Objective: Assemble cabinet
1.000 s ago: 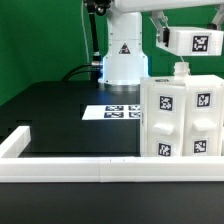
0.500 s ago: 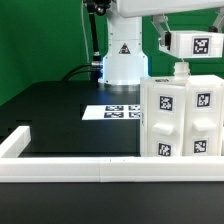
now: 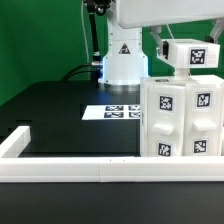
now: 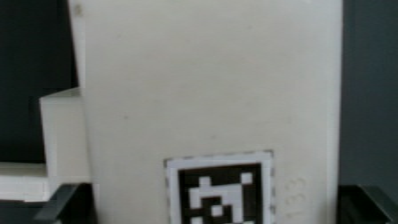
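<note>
Nearest you, the long low white border rail [image 3: 70, 172] edges the matte black desk [image 3: 50, 115]. Just behind it, at the exterior view's right, the cabinet [image 3: 182, 118] stands upright, a smooth white plastic box with square tags on its faces. The pincer [image 3: 190, 56] is directly above its top, long axis vertical beneath you, so your move is straight down. It is clamped wide on a white tagged block [image 4: 205, 90], chunky and matte. Farther back lies the marker board [image 3: 112, 111].
</note>
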